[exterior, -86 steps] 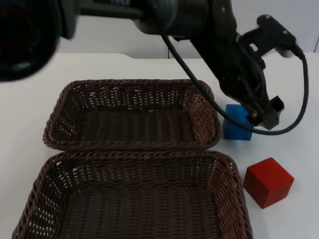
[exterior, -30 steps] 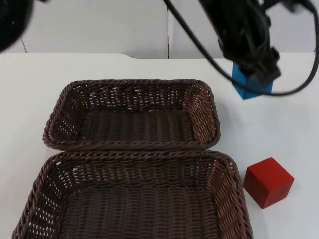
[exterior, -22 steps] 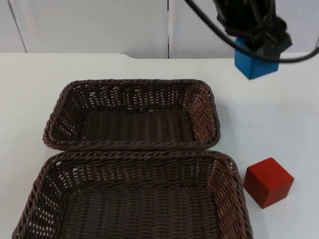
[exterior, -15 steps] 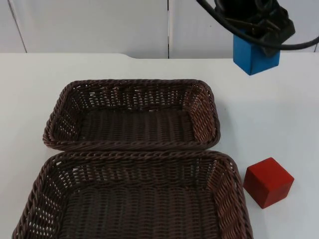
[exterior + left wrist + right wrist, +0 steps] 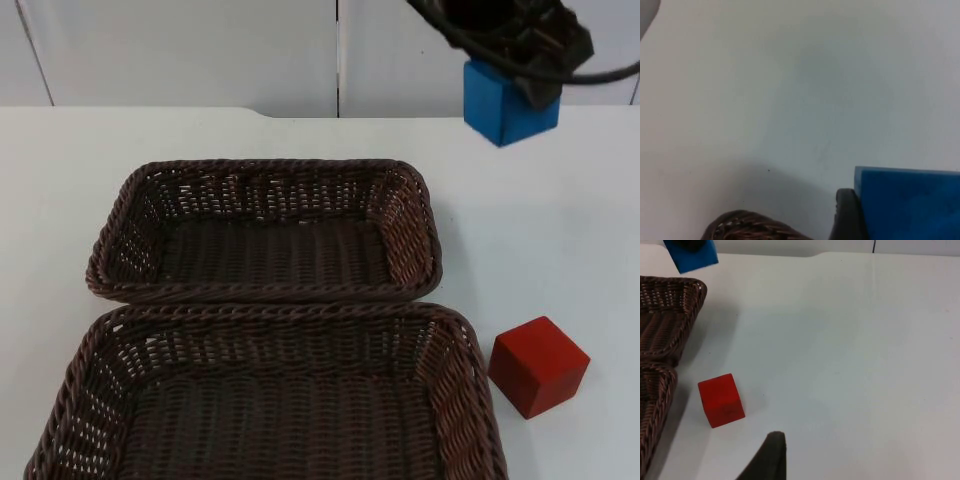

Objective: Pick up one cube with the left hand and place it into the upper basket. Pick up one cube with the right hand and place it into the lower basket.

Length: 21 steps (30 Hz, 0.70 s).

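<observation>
Left gripper [image 5: 520, 70] is holding the blue cube [image 5: 508, 103] clamped between its fingers, lifted clear of the table [image 5: 560, 230] and hanging out past the far right corner of the upper basket [image 5: 265, 232]. In the left wrist view the blue cube [image 5: 907, 205] is sitting tight against a black fingertip [image 5: 847, 215], with a bit of wicker rim [image 5: 747, 227] showing just beside it. What the coming move is turning on, as I judge it, is that the upper basket is lying to the left of the cube and nearer the camera, so the cube is needing to travel leftward over the right wall before being let go.

Right gripper [image 5: 771, 455] is waiting above the table, and I cannot tell how its fingers are set. The red cube [image 5: 721, 400] is resting on the table near it, just beside the right rim of the lower basket [image 5: 270, 400] without touching it. That arm is the nearer one to the red cube [image 5: 537, 365].
</observation>
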### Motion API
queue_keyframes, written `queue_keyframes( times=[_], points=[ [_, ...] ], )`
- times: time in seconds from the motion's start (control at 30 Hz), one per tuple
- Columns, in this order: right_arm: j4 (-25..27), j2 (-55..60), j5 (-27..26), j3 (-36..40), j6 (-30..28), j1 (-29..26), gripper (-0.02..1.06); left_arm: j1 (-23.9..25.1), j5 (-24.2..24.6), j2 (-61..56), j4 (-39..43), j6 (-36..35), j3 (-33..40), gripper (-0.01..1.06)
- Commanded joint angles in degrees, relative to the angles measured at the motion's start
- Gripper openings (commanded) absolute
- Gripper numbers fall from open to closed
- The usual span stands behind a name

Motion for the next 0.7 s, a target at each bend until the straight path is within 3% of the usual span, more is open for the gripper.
queue_keyframes(
  times=[0.0, 0.33, 0.43, 0.67],
  points=[
    [-0.48, -0.25, -0.15, 0.03, -0.30, -0.34, 1.05, -0.04, 0.38, -1.98, -0.09, -0.56, 0.19, 0.00],
    [-0.48, -0.25, -0.15, 0.03, -0.30, -0.34, 1.05, 5.57, 2.43, -3.44, -4.73, -2.20, 1.98, 0.00],
    [-0.56, -0.25, -0.15, 0.03, -0.30, -0.34, 1.05, 7.72, 0.97, -4.85, -5.60, -2.20, 5.35, 0.00],
    [-1.39, -0.25, -0.15, 0.03, -0.30, -0.34, 1.05, 11.92, -9.24, -12.59, -5.60, -2.20, 20.78, 0.00]
  ],
)
